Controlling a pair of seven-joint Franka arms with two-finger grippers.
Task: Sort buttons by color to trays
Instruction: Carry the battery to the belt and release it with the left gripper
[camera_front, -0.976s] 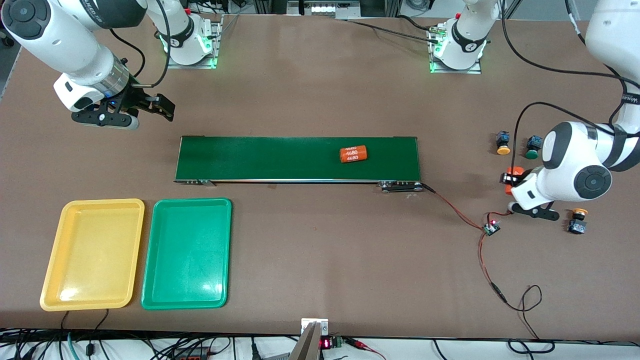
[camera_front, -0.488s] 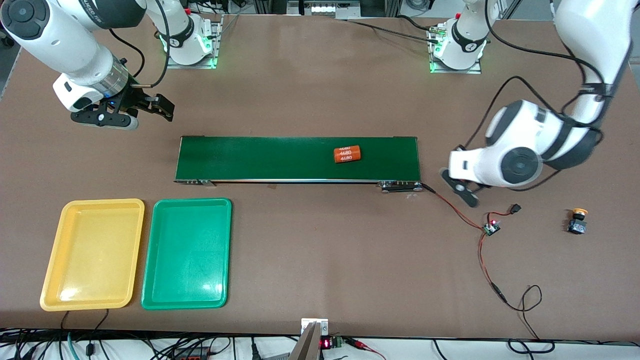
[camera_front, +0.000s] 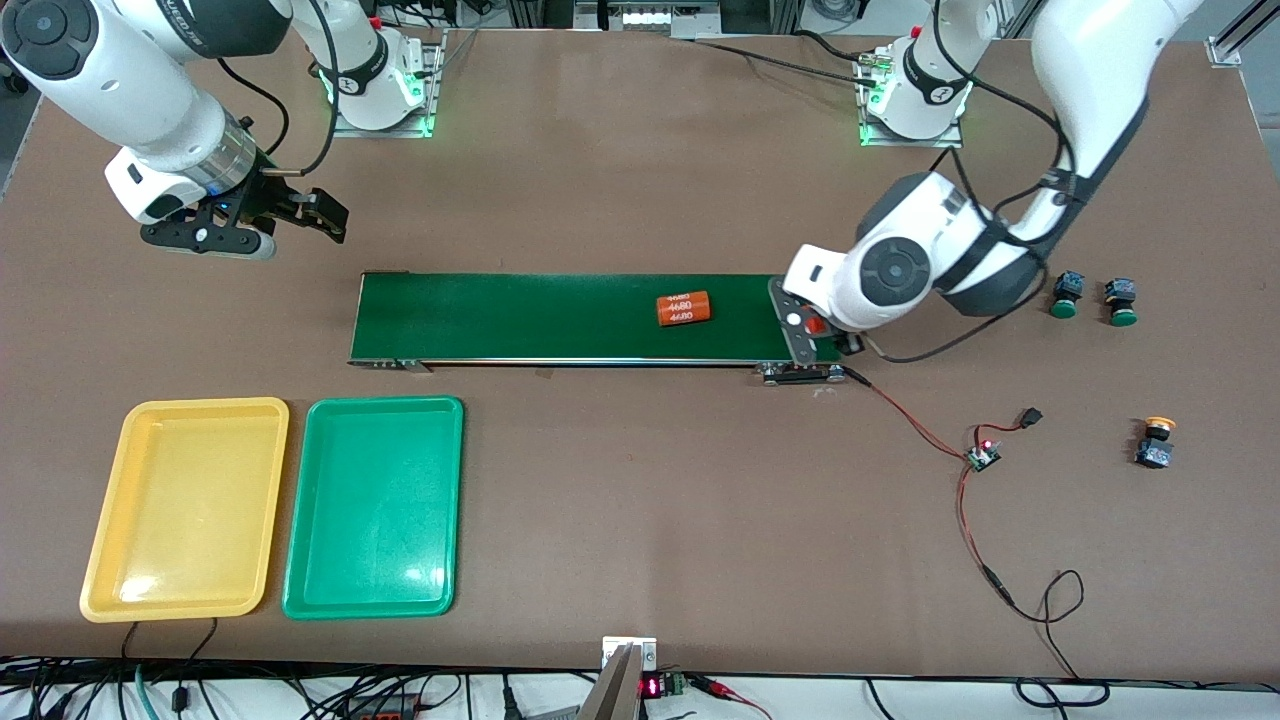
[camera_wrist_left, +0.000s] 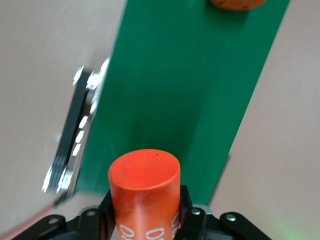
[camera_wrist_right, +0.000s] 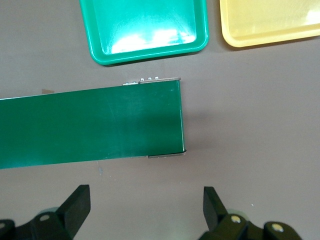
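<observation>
The left gripper (camera_wrist_left: 145, 222) grips an orange cylinder (camera_wrist_left: 144, 192) over the conveyor belt's (camera_front: 520, 318) left-arm end. The buttons (two green (camera_front: 1063, 297), two yellow (camera_front: 1156, 441)) lie on the table, well apart from it, the green caps toward the camera. The right gripper (camera_front: 262, 215) waits wide open; both trays (camera_front: 180, 610) lie near the camera.

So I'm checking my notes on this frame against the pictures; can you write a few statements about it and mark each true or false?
1. The left tool holds an orange cylinder over the conveyor belt's end. True.
2. Both trays hold buttons. False: the yellow tray and green tray hold none.
3. The right tool is open, holding nothing. True.
4. Two orange cylinders lie on the belt. False: only one lying cylinder does.
5. The two green-capped buttons sit side by side on the table. True.
6. A yellow-capped button is on the belt. False: both are on the table, one nearer the front camera than the green ones.
</observation>
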